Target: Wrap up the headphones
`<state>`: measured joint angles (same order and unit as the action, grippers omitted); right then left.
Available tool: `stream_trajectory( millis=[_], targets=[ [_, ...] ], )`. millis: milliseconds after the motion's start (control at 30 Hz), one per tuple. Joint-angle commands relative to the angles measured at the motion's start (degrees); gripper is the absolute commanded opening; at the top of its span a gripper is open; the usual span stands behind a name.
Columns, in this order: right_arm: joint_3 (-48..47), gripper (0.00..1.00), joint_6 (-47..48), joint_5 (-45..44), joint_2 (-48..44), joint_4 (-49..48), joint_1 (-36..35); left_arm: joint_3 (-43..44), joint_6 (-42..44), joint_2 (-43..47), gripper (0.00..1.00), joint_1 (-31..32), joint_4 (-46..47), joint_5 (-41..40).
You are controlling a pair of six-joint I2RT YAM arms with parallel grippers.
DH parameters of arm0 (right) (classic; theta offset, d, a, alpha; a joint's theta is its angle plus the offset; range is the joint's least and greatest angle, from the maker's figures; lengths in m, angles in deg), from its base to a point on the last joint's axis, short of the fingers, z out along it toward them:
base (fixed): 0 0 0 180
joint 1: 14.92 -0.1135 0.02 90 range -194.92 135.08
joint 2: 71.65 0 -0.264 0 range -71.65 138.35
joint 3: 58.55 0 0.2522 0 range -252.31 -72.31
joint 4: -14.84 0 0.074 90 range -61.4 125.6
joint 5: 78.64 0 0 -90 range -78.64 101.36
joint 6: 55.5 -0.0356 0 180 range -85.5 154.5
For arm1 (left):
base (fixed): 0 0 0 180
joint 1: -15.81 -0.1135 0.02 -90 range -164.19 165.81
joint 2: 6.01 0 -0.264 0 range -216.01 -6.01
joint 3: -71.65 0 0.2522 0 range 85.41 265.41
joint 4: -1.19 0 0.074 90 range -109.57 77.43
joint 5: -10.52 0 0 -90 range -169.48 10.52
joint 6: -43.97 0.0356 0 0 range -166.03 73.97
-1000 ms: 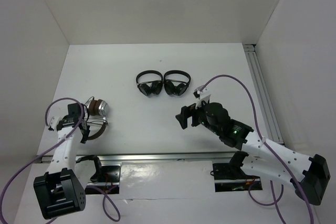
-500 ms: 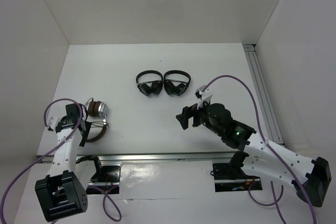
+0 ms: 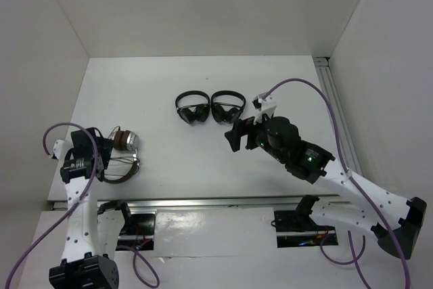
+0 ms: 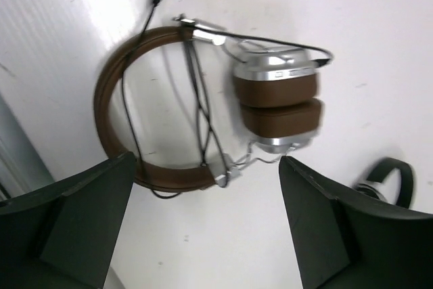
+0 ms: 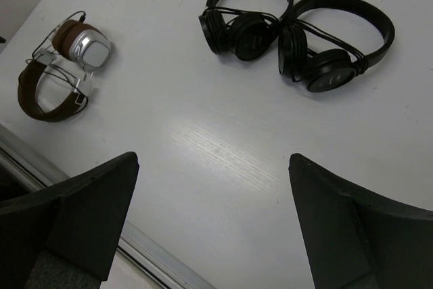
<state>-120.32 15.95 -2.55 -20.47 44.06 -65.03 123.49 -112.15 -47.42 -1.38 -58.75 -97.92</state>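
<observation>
White desk (image 3: 203, 167) walled on three sides, with a metal rail (image 3: 203, 202) along its near edge and another along its right edge. Headphones (image 3: 122, 150) lie flat near the left edge, toward the near corner, their cable (image 4: 128, 99) draped across the headband. Left gripper (image 3: 101, 156) hangs close by them, jaws wide open and empty. Right gripper (image 3: 235, 139), jaws likewise wide open and empty, hangs over bare mid-desk, near two black headphones (image 3: 210, 108) lying side by side.
</observation>
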Motion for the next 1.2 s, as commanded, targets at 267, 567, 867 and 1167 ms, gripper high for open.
stream_trajectory(
  millis=[267, 567, 867, 1167],
  targets=[
    [-13.1, 0.99, -2.4, -8.2, -2.1, 17.1, -0.9, 17.5, 22.5, 6.9, 1.00, -0.4, -3.2, 14.4],
    [-17.6, 0.99, -6.8, -1.6, -15.2, 28.5, -0.9, 29.1, 33.1, 19.1, 1.00, 9.6, -15.0, 7.5],
    [-24.4, 0.99, -7.2, 0.4, -27.8, 42.5, 6.1, 21.8, 31.0, 28.0, 1.00, 12.0, -18.2, 15.2],
    [-25.7, 0.99, -3.4, -0.2, -27.7, 49.1, 13.5, 21.8, 30.4, 30.6, 1.00, 12.7, -18.2, 13.7]
  ],
)
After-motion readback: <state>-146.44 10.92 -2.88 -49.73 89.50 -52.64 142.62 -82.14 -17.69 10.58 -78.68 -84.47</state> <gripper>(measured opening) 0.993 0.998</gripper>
